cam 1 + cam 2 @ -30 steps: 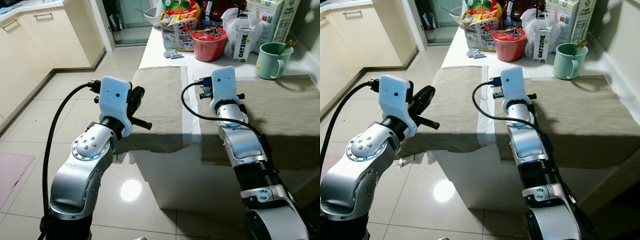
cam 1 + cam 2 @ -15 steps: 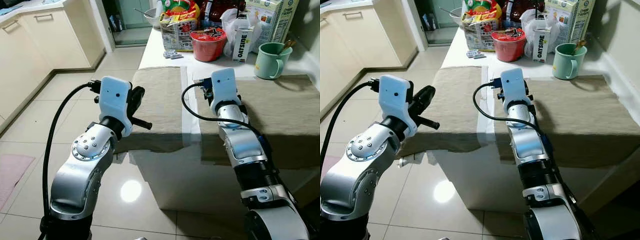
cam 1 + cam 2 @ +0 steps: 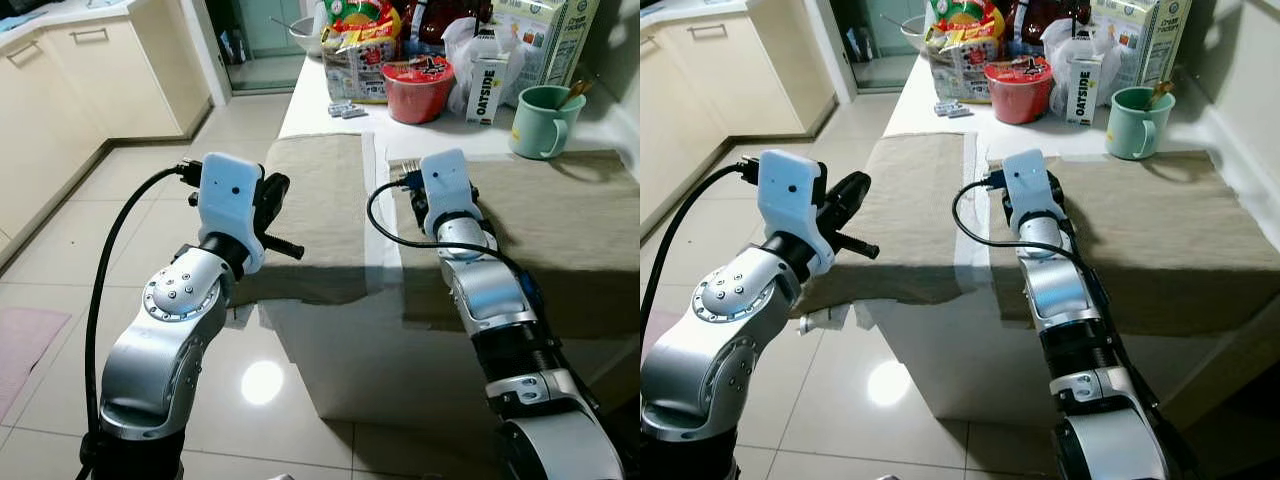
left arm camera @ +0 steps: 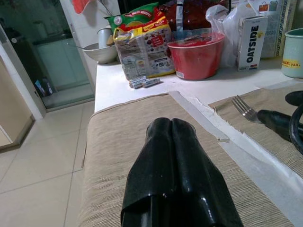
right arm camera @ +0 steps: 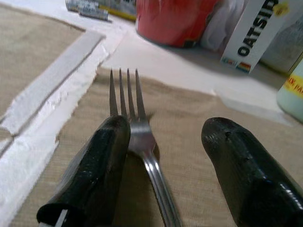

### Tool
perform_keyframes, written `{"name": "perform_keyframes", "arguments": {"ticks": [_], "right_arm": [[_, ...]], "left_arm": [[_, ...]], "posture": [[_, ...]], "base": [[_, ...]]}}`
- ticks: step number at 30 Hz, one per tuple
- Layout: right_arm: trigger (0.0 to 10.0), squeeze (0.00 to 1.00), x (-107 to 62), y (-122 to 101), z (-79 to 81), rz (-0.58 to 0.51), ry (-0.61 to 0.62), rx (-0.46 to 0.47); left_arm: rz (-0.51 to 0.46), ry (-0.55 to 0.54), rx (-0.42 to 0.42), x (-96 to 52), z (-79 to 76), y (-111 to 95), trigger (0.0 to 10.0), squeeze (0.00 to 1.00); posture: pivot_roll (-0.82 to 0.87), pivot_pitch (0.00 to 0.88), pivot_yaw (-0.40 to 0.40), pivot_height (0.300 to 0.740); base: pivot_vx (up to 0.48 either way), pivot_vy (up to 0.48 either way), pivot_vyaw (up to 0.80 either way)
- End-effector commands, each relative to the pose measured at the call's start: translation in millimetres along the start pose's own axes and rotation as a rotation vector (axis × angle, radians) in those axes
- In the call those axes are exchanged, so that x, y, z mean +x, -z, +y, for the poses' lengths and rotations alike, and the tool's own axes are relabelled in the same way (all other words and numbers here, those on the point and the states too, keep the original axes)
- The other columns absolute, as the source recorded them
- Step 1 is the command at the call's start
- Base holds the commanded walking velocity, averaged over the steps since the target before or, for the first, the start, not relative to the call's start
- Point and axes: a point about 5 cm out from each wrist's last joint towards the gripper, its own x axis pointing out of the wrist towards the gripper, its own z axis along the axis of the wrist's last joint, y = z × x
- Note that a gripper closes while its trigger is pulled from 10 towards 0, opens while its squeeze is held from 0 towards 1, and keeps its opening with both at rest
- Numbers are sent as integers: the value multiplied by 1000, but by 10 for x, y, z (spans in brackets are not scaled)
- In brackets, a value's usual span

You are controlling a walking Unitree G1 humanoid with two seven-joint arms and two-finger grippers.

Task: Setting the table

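Note:
A silver fork (image 5: 137, 132) lies flat on the right beige placemat (image 3: 560, 210), tines pointing towards the red bowl. My right gripper (image 5: 168, 127) is open low over that mat. Its black fingers (image 5: 102, 161) stand on either side of the fork's neck, one close against it, the other well apart. The fork's tines (image 3: 407, 165) poke out just past my right wrist. My left gripper (image 4: 170, 125) is shut and holds nothing, hovering over the near left edge of the left beige placemat (image 3: 320, 200).
At the back of the white table stand a red bowl (image 3: 418, 88), an Oatside carton (image 3: 487, 88), snack bags (image 3: 358, 50) and a green mug (image 3: 541, 120) with a utensil in it. Cream cabinets (image 3: 60, 90) and tiled floor lie to the left.
My right wrist has sunk lower over the right placemat and drawn back a little, so the fork's tines now show beyond it. The left arm has stayed still.

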Motion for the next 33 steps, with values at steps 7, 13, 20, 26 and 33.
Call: {"name": "perform_keyframes", "arguments": {"ticks": [7,13,20,26,33], "right_arm": [[10000,0,-50,162,83,97,-54,47],[10000,0,-75,225,139,152,-84,106],[10000,0,-75,225,139,152,-84,106],[10000,0,-75,225,139,152,-84,106],[10000,0,-75,225,139,152,-84,106]], "left_arm": [[-20,-14,8,-5,26,-75,10000,0],[-18,-13,7,-8,26,-75,10000,0],[-18,-13,7,-8,26,-75,10000,0],[-18,-13,7,-8,26,-75,10000,0],[-18,-13,7,-8,26,-75,10000,0]], "posture": [[-68,30,156,740],[-68,30,156,740],[-68,30,156,740],[-68,30,156,740],[-68,30,156,740]], "base": [[0,0,0],[0,0,0],[0,0,0],[0,0,0],[0,0,0]]}}
